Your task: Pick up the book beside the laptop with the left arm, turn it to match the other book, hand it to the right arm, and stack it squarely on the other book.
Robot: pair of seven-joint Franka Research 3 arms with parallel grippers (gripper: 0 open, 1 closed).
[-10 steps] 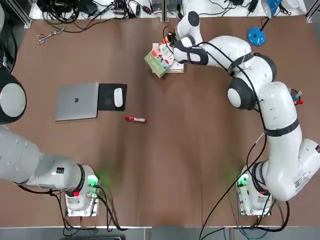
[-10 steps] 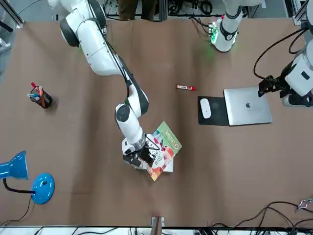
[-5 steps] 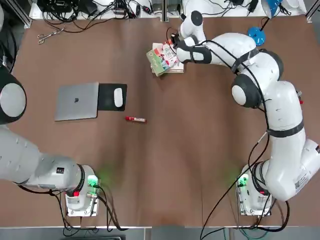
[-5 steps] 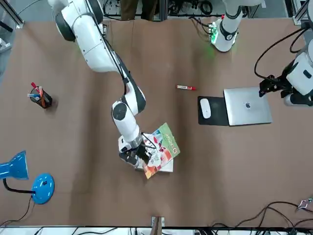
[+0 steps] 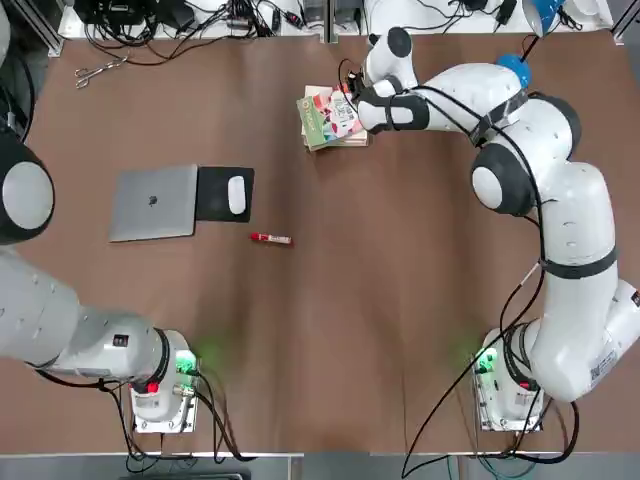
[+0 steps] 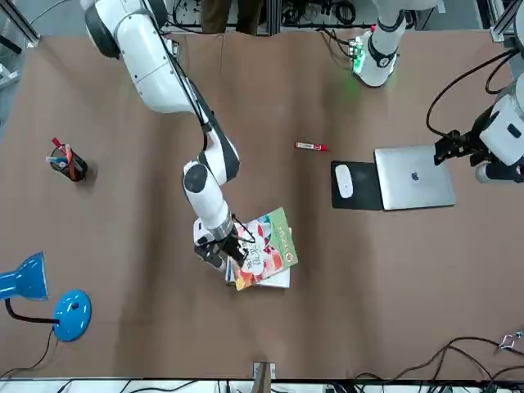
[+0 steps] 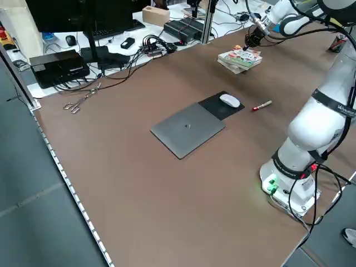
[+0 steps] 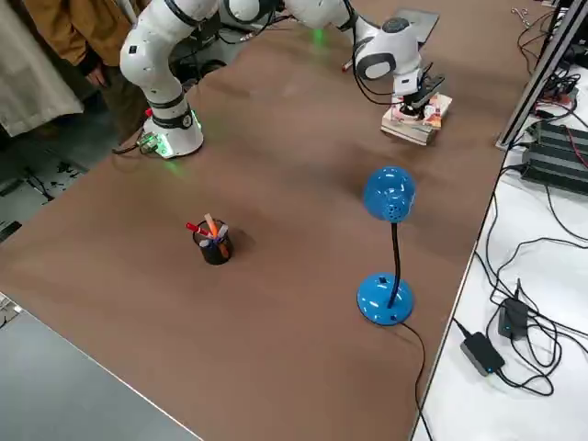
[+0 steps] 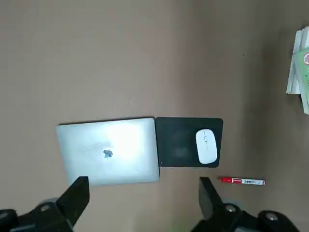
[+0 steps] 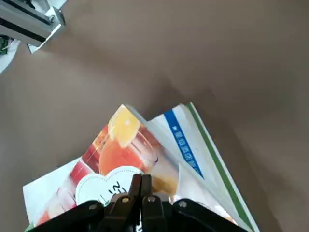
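The brown table [image 5: 330, 350] is seen across most of the top view. At the upper left of the right side view, a person [image 8: 69, 32] is seen beside it. The laptop [image 5: 154, 204] is laid flat at left of centre in the top view, with the black mouse pad [image 5: 222, 180] against its side. The blue lamp [image 8: 386, 299] is stood right of centre in the right side view. At the top of the top view, right of centre, the other book [image 6: 277, 279] is laid on the table, with the book [image 6: 274, 250] over it, turned slightly askew, so that white cover is left showing along the edges. The book's cover is pressed from above by the right gripper [image 10: 141, 179], its fingers brought together. The left gripper [image 9: 143, 193] is held above the table at the right edge of the front view, its fingers spread apart with nothing between them. At the left of the front view, pens are held in a black cup [image 6: 74, 169]. The white mouse [image 5: 236, 195] is set on the pad, and the red-and-white marker [image 5: 271, 239] is laid just below it in the top view.
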